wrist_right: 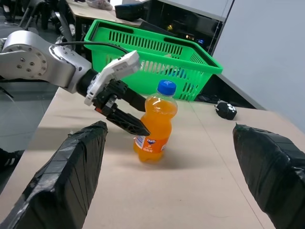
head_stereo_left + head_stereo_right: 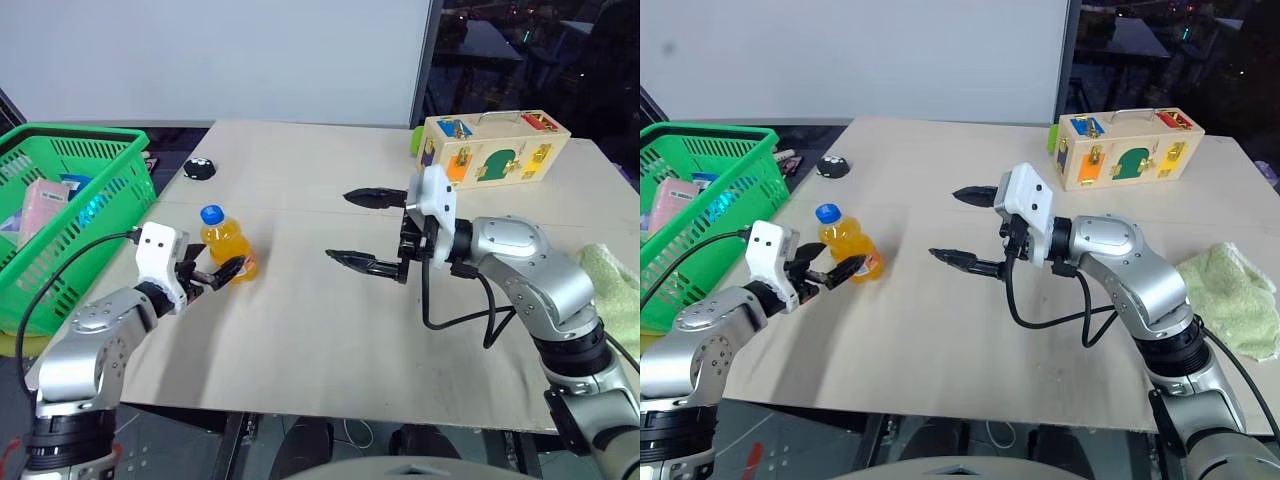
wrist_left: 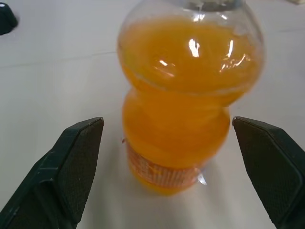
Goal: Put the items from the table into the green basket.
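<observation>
Left gripper [image 2: 218, 270] spread wide, fingers flanking the orange-drink bottle [image 2: 225, 240] without touching it; bottle upright on the table [image 2: 300, 330], left of centre. Right gripper [image 2: 362, 230] also spread, empty, hovering mid-table, pointing left. Pale beige top, seam across. Green basket [image 2: 60, 215] off the left edge, pink carton [image 2: 45, 205] inside. Wooden box [image 2: 492, 148] far right; small black object [image 2: 200, 168] far left; green cloth [image 2: 1230, 295] at right edge. White wall behind.
</observation>
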Controlling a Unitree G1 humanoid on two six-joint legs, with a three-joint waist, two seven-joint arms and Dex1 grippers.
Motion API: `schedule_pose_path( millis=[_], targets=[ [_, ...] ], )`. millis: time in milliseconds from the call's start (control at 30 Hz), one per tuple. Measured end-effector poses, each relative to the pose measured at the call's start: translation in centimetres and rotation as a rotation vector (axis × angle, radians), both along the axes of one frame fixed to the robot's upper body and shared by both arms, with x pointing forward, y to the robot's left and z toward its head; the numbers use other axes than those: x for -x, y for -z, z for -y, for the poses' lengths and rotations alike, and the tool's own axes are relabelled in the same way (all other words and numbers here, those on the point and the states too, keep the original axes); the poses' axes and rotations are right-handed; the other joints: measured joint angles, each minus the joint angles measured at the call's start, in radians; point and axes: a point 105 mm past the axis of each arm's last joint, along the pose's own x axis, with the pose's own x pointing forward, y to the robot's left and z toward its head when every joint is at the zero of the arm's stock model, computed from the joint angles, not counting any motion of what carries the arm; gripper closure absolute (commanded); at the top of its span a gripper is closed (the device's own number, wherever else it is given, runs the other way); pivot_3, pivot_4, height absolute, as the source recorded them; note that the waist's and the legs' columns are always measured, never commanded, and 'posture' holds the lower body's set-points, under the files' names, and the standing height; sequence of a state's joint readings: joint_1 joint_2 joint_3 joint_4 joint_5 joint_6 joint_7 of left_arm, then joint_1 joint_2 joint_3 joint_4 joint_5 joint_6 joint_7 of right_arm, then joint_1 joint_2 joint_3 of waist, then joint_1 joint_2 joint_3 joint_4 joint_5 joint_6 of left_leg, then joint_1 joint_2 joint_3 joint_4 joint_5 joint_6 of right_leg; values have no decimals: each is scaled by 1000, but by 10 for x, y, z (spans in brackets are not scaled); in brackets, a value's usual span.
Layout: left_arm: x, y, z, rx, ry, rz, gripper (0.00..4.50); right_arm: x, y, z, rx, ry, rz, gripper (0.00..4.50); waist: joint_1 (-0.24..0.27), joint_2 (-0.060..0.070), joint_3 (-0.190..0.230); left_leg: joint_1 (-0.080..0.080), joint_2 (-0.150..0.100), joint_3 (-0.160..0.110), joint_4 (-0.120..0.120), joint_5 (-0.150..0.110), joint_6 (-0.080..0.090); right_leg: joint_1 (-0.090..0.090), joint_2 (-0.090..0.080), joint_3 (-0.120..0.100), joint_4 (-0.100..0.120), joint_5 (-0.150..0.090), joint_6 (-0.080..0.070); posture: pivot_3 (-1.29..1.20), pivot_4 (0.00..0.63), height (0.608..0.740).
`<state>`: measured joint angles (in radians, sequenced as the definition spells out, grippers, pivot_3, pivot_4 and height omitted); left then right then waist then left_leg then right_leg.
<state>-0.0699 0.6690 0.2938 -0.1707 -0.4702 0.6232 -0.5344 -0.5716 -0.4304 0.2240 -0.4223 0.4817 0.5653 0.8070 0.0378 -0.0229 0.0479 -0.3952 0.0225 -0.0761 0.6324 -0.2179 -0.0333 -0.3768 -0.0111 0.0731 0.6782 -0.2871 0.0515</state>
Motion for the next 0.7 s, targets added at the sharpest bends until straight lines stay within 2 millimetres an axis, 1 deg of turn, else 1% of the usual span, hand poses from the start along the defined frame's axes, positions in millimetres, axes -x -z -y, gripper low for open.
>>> schedule_pose_path(
  millis=[67,233,333,367,400,533,600,700],
  targets=[
    [-5,4,1,-4,-6,-4,24,0,-1,0,-1,1,3,0,-1,0,0,0,0,0,0,0,0,0,0,0,0,0,0,91,0,740],
    [-18,4,1,-4,-22,11,24,0,-1,0,-3,2,3,0,-2,0,0,0,0,0,0,0,0,0,1,0,0,0,0,93,0,740],
    [-24,6,6,4,-3,17,830,0,-1,0,-3,1,3,0,-2,0,0,0,0,0,0,0,0,0,0,0,0,0,0,93,0,740],
    [-24,7,7,8,1,20,1240,0,-1,0,-4,1,3,0,-2,0,0,0,0,0,0,0,0,0,0,0,0,0,0,93,0,740],
    [-25,7,7,11,3,24,1523,0,-1,0,-4,2,3,0,-2,0,0,0,0,0,0,0,0,0,0,0,0,0,0,80,0,740],
    [-23,7,4,22,4,35,1524,0,-1,0,-3,2,3,0,-4,0,0,0,0,0,0,0,0,0,0,0,0,0,0,91,0,740],
    [-16,7,0,26,-2,42,1524,1,-1,0,-3,0,3,0,-13,0,0,-1,0,0,0,0,0,0,0,0,0,0,0,108,0,740],
    [-11,-1,-7,42,-18,69,1524,1,0,0,-1,-3,2,0,-21,0,0,-2,0,-2,0,0,0,-1,0,-1,0,0,0,130,0,740]
  ],
)
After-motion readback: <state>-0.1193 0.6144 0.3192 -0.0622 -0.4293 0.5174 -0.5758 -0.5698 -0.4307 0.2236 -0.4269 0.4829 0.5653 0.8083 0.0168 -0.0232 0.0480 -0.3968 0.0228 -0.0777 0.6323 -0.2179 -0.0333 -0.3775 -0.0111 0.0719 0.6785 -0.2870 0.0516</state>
